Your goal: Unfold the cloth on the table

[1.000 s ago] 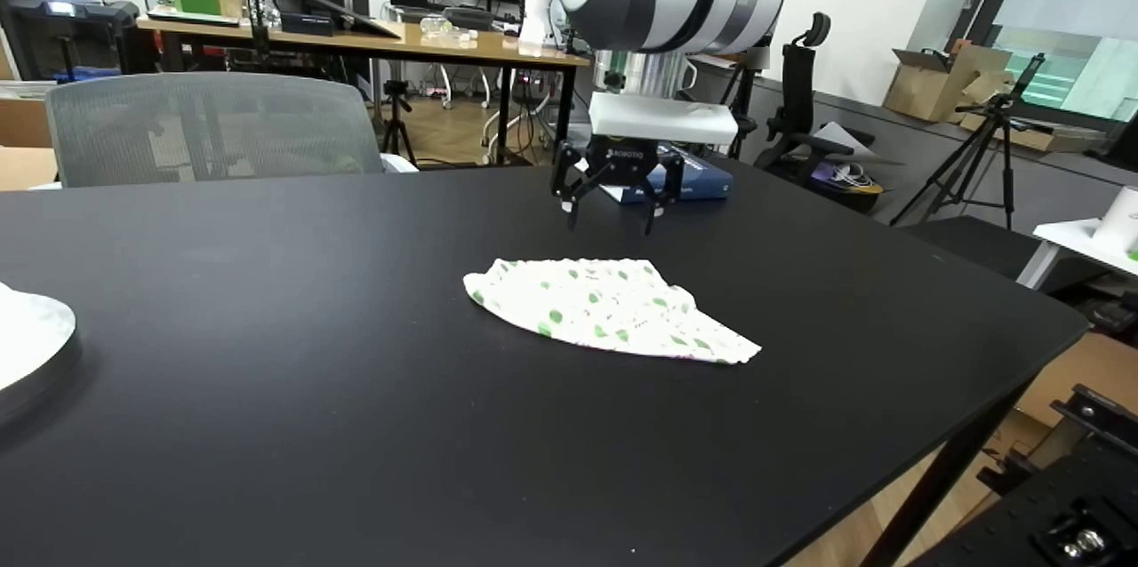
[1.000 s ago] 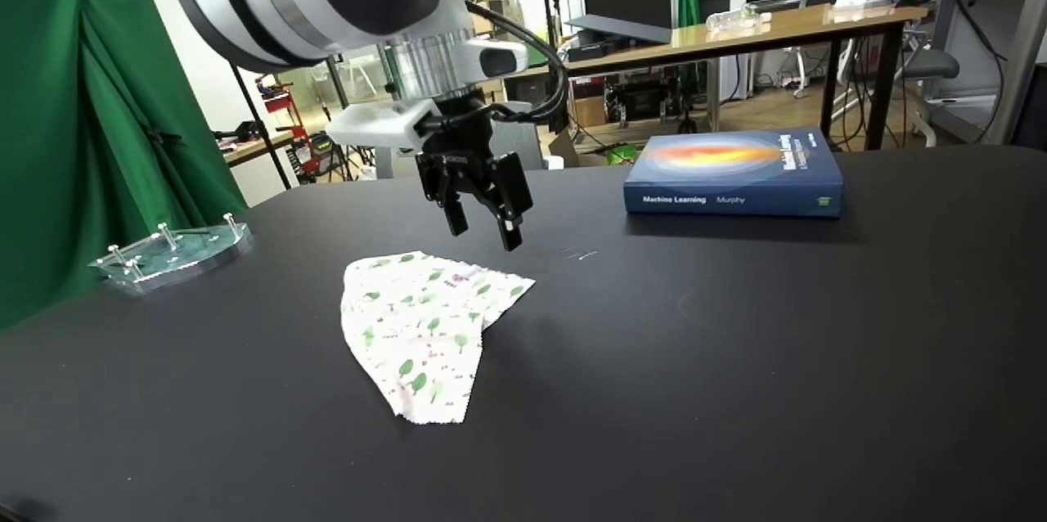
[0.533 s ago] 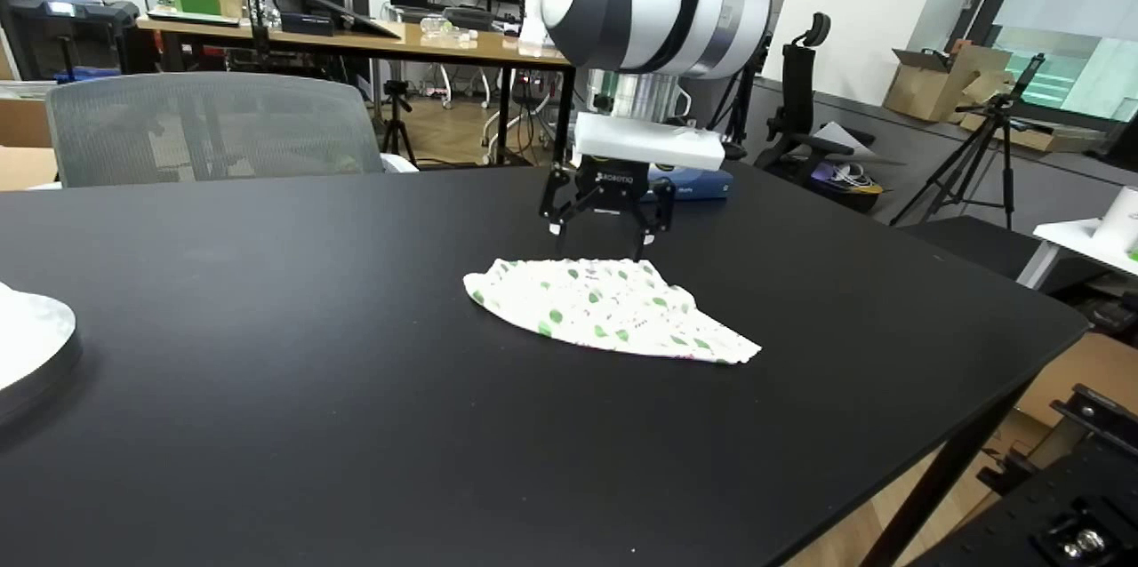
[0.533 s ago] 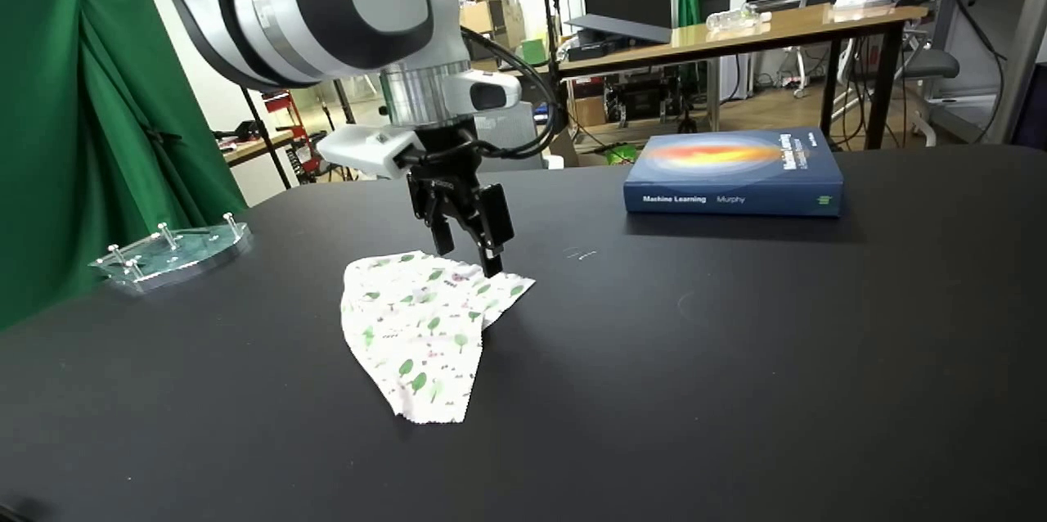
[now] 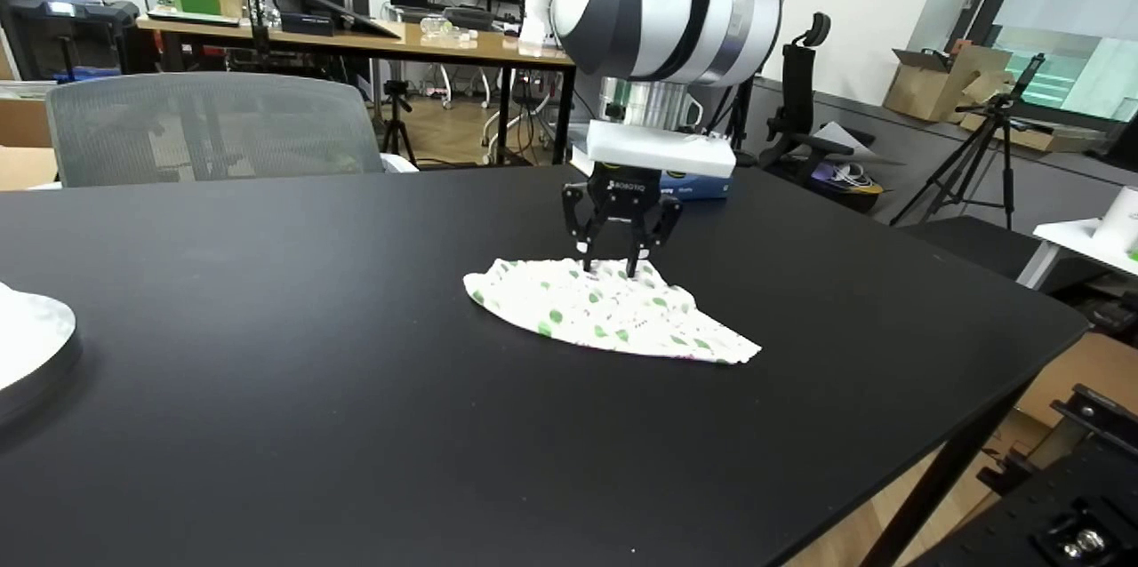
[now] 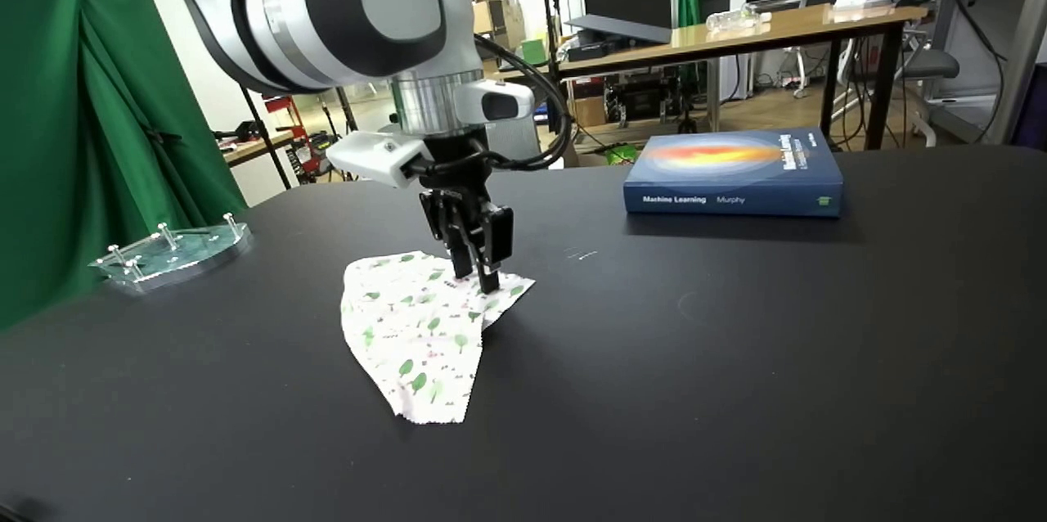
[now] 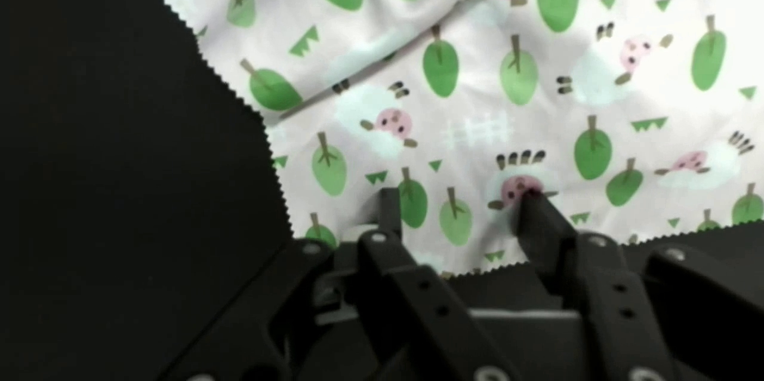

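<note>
The white cloth [image 5: 605,323] with green tree and pink animal prints lies partly folded on the black table [image 5: 356,425]. It also shows in an exterior view [image 6: 413,342]. In the wrist view the cloth [image 7: 477,100] has a fold running diagonally across its upper left part, and jagged edges to the left and below. My gripper [image 5: 609,272] points down at the cloth's edge, also in an exterior view [image 6: 476,283]. In the wrist view the gripper [image 7: 458,196] is partly open, with flat cloth between its apart fingertips. The tips are at or very near the cloth; contact is unclear.
A blue book [image 6: 732,174] lies on the table and is partly hidden behind the gripper in an exterior view [image 5: 702,187]. A clear plate with metal posts [image 6: 176,256] sits near the green curtain [image 6: 90,121]. A grey chair [image 5: 213,127] stands behind the table.
My gripper has come down from above the table to the cloth's edge, and its fingers have moved closer together. The cloth has not visibly moved.
</note>
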